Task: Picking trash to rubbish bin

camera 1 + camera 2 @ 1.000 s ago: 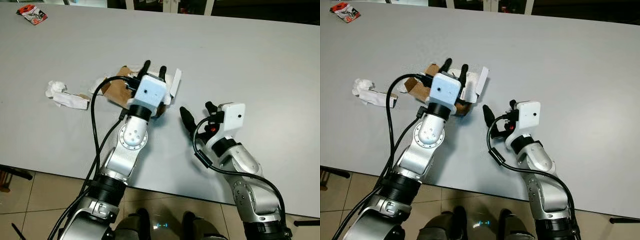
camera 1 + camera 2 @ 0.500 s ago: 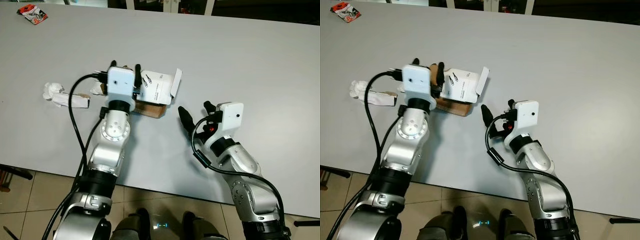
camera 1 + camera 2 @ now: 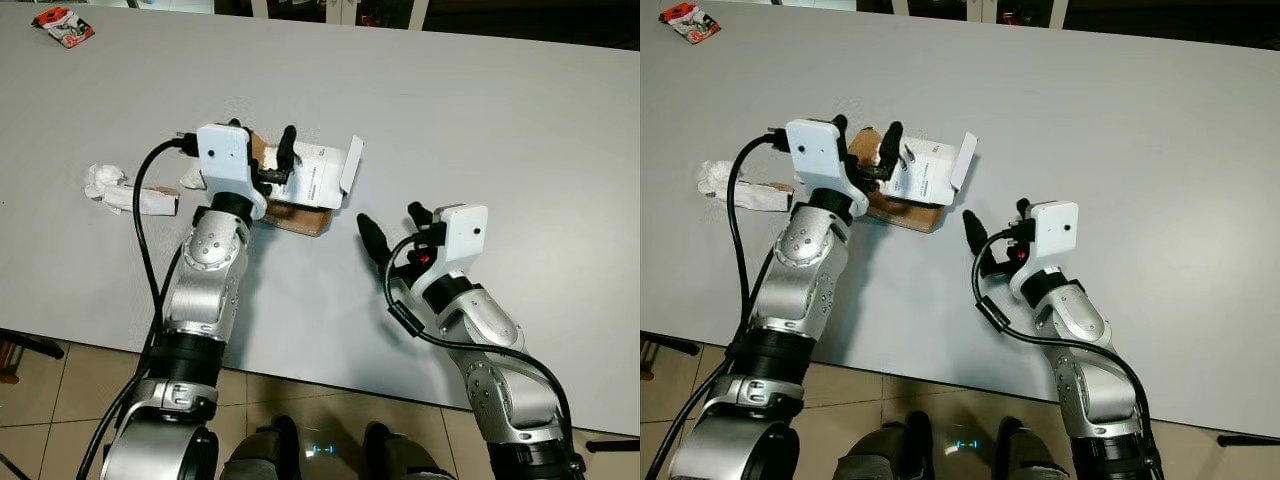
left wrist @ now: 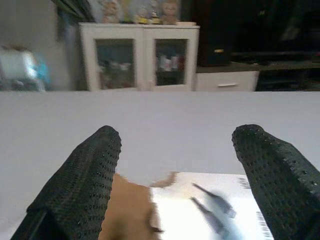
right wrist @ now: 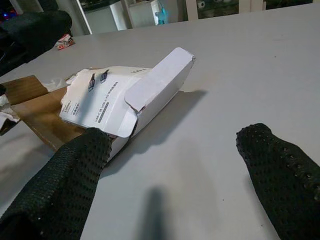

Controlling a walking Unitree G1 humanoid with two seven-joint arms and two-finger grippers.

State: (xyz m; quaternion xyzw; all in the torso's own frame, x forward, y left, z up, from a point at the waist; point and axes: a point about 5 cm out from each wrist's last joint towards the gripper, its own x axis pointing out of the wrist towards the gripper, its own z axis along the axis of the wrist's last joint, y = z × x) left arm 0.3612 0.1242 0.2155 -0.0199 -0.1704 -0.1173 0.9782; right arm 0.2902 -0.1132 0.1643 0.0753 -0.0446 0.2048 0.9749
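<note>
White and brown, the torn cardboard box (image 3: 305, 190) is lying on the grey table (image 3: 520, 130); the left gripper (image 3: 277, 165) is held spread wide over it, probably for grasping; the right gripper (image 3: 392, 228) is kept open nearby.

head stereo: high, looking down at table (image 3: 520, 120) | wrist cams: low, close | shared: white box (image 5: 125, 95)

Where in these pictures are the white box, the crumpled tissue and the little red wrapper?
white box (image 3: 312, 178): left eye view, on its printed top face.
crumpled tissue (image 3: 102, 181): left eye view, on its bunched end.
red wrapper (image 3: 64, 27): left eye view, on its middle, at the table's far corner.
</note>
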